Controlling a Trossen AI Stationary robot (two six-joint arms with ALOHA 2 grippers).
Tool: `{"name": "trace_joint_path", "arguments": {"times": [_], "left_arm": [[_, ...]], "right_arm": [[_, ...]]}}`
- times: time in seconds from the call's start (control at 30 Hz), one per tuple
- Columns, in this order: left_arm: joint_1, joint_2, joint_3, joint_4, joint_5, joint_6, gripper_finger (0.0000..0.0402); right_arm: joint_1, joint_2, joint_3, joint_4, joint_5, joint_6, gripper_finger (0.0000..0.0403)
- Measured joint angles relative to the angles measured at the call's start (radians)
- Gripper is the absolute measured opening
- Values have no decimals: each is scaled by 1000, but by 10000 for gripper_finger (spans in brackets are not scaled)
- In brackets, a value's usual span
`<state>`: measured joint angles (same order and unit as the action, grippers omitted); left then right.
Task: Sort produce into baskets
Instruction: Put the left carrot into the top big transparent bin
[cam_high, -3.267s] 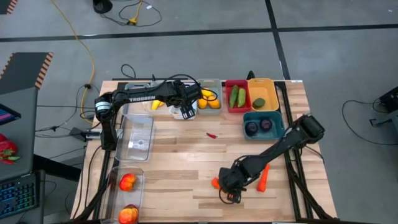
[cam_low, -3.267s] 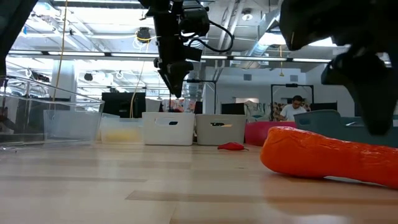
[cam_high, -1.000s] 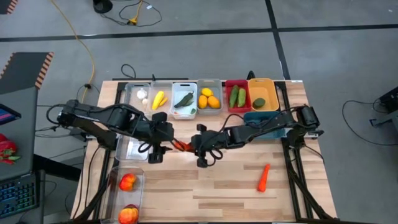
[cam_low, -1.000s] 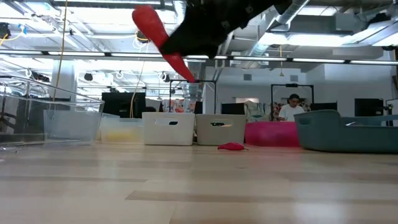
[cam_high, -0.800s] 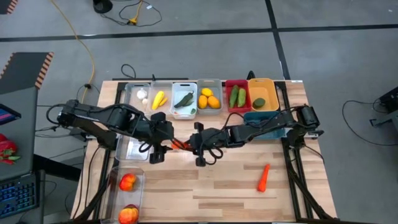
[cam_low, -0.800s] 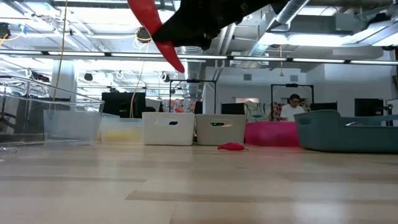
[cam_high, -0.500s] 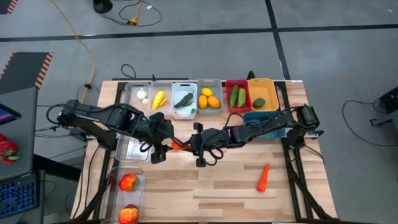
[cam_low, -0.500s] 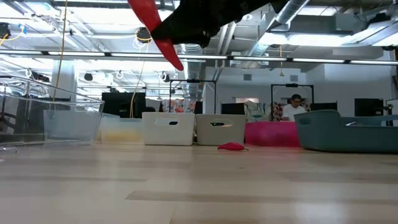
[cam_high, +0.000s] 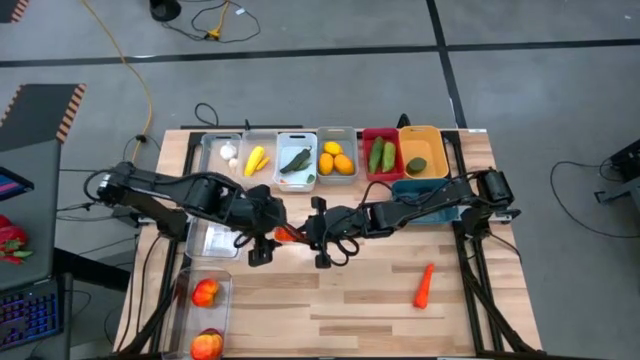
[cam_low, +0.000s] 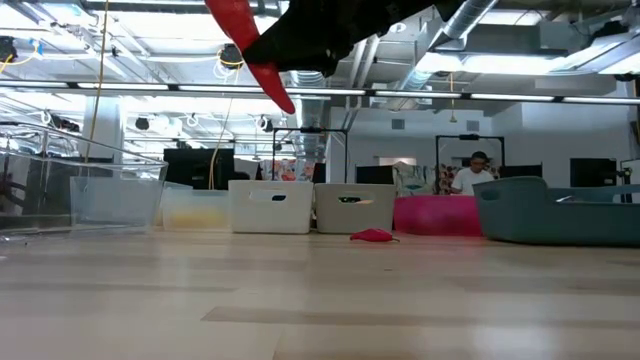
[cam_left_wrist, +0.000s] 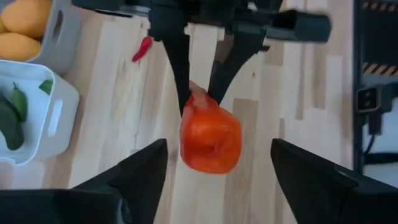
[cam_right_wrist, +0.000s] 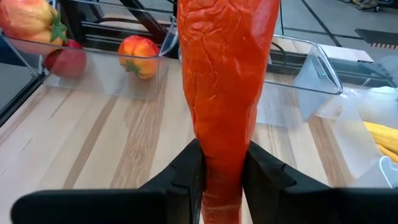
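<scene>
right gripper (cam_high: 300, 235): mid-table, closed on the thin end of an orange carrot (cam_right_wrist: 227, 87); fingers (cam_right_wrist: 186, 174) pinch it from both sides, carrot points toward the left arm.
left gripper (cam_left_wrist: 214, 180): facing it, jaws spread wide either side of the carrot's fat end, not touching it; looks like a handover setup.
carrot pos: held in air above the table (cam_high: 330, 300), between the two grippers, not resting on wood. Low view shows it up high under the dark arm.
second carrot (cam_high: 424, 285): lying loose on the table, right-front, well apart from both arms.
chili (cam_low: 372, 235): tiny red one on the wood, near the bin row.
bins: row along far edge, white bin (cam_high: 297, 175) w/ green items, red bin (cam_high: 379, 157) w/ cucumbers, teal bin (cam_high: 425, 190) partly under right arm; clear bin (cam_high: 200, 300) at left-front w/ red-orange fruit.
handling (judgement): toy carrot prob light, rigid plastic, wrinkled skin so some grip; taper means thin end can slip or pivot. Better hold at the thick end, across the width, near mid-body.
risk: if right lets go before left closes, it drops and rolls.
person: seated far back in room, not involved.
</scene>
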<state>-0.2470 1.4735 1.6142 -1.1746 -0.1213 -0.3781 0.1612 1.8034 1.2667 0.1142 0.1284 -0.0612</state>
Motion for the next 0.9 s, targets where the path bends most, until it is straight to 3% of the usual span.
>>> {"name": "trace_joint_path", "arguments": {"times": [0.2, 0.47, 0.63, 0.9], "left_arm": [[0, 68, 0, -2, 1, 60, 298], [1, 118, 0, 1, 0, 53, 286], [2, 117, 0, 15, -70, 53, 248], [4, 117, 0, 14, -71, 54, 155]], "right_arm": [[1, 0, 0, 2, 0, 0, 118], [1, 0, 0, 3, -1, 0, 118], [1, 0, 0, 3, -1, 0, 118], [1, 0, 0, 2, -2, 11, 119]]}}
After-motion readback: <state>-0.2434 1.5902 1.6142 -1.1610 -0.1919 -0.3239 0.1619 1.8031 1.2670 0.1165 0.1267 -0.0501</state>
